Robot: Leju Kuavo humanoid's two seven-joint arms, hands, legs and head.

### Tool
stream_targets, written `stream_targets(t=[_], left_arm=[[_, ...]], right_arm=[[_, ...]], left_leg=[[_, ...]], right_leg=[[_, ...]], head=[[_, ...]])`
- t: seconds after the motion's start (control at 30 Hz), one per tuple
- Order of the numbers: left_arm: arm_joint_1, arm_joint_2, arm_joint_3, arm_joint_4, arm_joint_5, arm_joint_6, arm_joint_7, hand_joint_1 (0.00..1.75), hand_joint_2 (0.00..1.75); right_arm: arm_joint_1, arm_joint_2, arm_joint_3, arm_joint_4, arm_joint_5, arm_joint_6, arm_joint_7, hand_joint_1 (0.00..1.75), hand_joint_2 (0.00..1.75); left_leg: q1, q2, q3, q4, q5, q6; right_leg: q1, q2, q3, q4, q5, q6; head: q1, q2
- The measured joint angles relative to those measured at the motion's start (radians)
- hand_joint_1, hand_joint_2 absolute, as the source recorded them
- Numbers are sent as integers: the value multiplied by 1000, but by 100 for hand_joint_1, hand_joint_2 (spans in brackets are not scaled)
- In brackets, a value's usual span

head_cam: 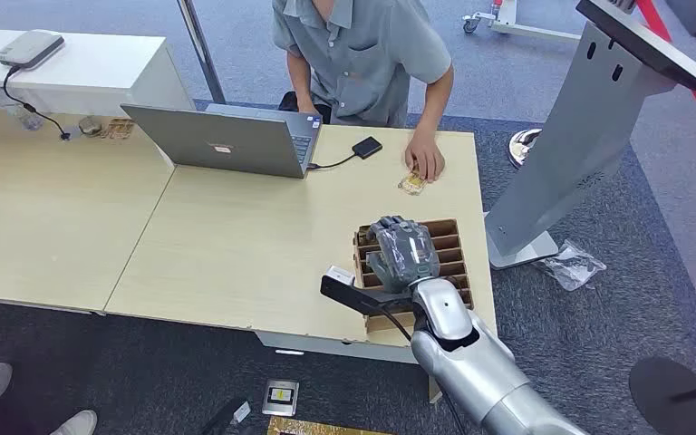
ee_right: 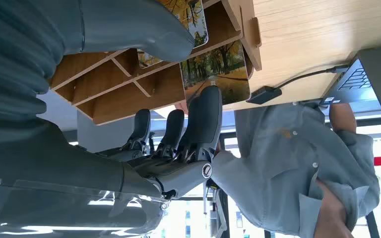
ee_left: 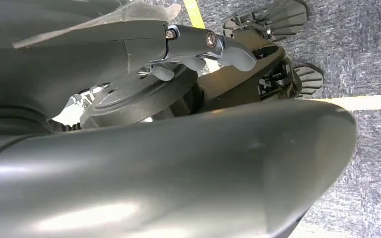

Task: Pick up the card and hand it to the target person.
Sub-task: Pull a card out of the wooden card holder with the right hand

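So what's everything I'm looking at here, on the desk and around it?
Wooden card rack: one, brown, near desk corner.
Cards: two, autumn-tree pictures, in the rack by the fingertips.
Laptop: one, grey, open, facing the person.
Black device: one, cabled to the laptop.
Small packet: one, yellowish, by the person's hand.
Desk: one, light wood.
Kiosk stand: one, grey, on the floor to the right.
Person: one, grey shirt, seated behind the desk.
Right robot hand: one, grey, over the rack.

Card (ee_right: 217, 78) in slotted rack (head_cam: 449, 263), beneath right robot hand (head_cam: 401, 252)
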Motion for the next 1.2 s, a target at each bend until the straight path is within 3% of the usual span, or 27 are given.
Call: stream_targets(t=[1.2], left_arm=[[2, 0, 0, 0, 0, 10, 0, 0, 0]], right_arm=[[23, 4, 0, 23, -2, 8, 0, 95, 175]], left_leg=[[0, 0, 0, 0, 0, 0]], right_leg=[[0, 0, 0, 0, 0, 0]], head=[[0, 0]])
